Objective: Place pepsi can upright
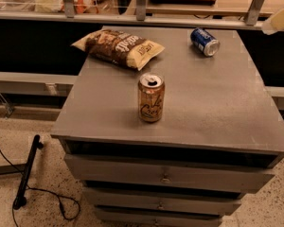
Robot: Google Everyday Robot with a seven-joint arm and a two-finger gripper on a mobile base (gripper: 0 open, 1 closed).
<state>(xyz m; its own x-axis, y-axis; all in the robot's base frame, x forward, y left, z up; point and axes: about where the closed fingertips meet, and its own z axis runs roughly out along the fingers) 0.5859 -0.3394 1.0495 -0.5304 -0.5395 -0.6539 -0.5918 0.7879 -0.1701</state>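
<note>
The pepsi can (204, 41), blue with white markings and a silver end, lies on its side at the far right of the grey cabinet top (217, 103). Its silver end faces the front right. Only a pale part of my gripper (280, 18) shows at the right edge of the view. It is above and to the right of the can, well apart from it, and nothing shows in it.
A tan-gold can (151, 97) stands upright near the middle of the top. A brown chip bag (118, 47) lies at the far left. A counter rail runs behind the cabinet. A black cable and stand (27, 174) lie on the floor at left.
</note>
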